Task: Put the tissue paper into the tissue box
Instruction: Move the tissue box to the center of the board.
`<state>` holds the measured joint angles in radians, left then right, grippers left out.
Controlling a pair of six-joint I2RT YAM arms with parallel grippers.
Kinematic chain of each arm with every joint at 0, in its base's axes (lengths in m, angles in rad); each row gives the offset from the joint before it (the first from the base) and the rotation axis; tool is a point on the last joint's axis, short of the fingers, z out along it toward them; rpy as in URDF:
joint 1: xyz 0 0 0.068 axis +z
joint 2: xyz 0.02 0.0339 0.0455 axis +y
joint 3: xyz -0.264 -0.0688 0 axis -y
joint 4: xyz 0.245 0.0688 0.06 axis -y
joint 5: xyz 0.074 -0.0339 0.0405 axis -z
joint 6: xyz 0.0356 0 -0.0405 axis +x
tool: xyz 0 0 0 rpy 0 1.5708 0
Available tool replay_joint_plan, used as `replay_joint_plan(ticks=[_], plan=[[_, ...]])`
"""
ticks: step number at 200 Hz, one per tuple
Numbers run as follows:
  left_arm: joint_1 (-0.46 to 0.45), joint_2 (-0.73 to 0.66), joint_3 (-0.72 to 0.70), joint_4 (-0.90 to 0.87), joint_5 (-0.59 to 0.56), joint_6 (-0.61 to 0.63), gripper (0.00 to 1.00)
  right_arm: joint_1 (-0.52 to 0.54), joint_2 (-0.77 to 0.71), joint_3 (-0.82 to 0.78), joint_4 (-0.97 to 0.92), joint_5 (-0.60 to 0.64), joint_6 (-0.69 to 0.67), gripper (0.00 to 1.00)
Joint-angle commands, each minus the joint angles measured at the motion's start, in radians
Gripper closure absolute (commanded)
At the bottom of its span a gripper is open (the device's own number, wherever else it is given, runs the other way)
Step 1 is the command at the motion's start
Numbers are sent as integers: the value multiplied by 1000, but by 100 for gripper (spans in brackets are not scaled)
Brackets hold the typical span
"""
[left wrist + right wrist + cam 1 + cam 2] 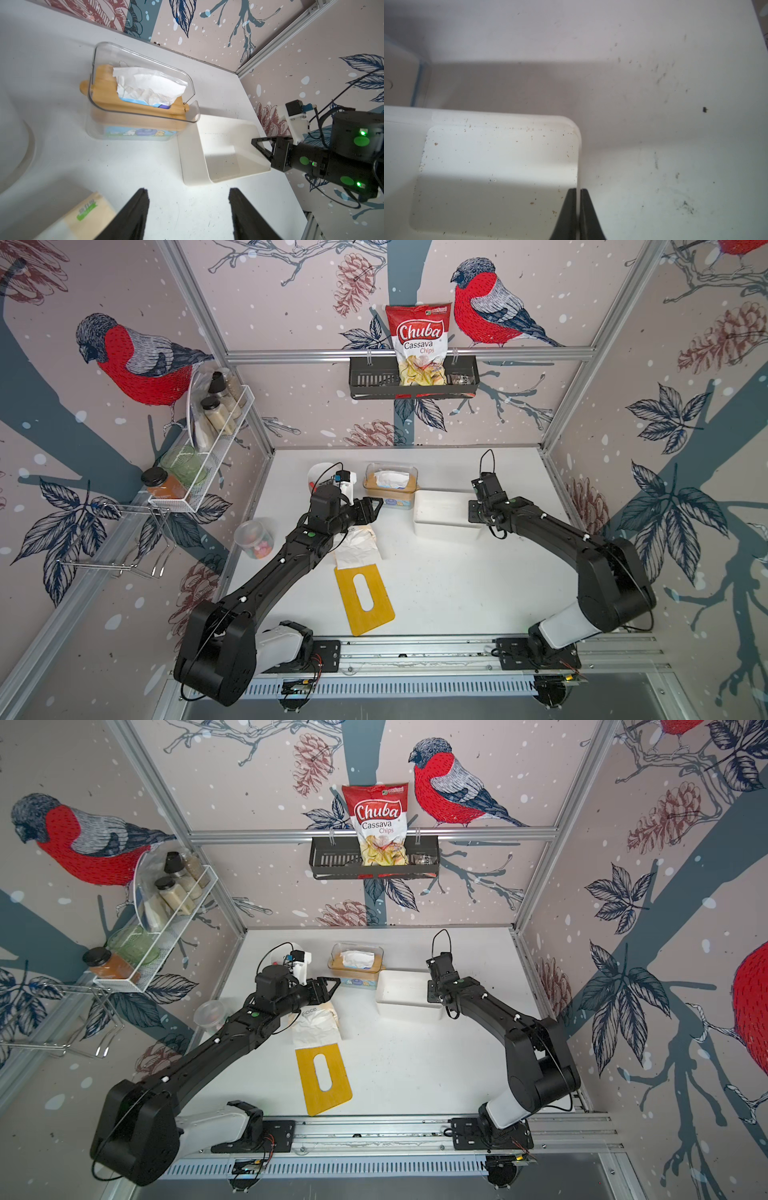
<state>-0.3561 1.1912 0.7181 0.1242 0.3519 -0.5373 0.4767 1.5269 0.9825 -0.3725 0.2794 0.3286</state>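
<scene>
- The slotted bamboo lid (365,597) lies flat on the table (457,593) nearest the robot's base, off any box; closing up is not yet done.
- Just beyond it, meeting the lid's far end, the tissue pack (316,1027) marked "Face" lies on the table, not yet boxed. Its green label is too blurred to read.
- The left gripper (188,192) hovers past the pack, jaws apart, holding nothing.
- The right gripper (578,190) pinches the side wall of the empty white box (444,529), which looks to be the tissue box to be filled.
- Next to it, a clear box (104,131) already shows tissue through a bamboo lid.
- On the back wall, a bag (417,344) reads "Chuba Cassava Chips".
</scene>
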Motion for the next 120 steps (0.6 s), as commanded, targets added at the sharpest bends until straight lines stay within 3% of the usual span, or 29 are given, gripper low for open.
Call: replay_joint_plan(ticks=[1, 71, 92, 120], plan=[[1, -34, -27, 28, 4, -42, 32, 67, -48, -43, -23, 26, 79, 92], [97, -133, -77, -157, -147, -13, 23, 198, -64, -82, 14, 3, 124, 87], [166, -177, -105, -217, -163, -13, 24, 211, -71, -99, 39, -40, 114, 80], [274, -199, -157, -261, -118, -57, 27, 207, -100, -110, 73, -86, 87, 61]])
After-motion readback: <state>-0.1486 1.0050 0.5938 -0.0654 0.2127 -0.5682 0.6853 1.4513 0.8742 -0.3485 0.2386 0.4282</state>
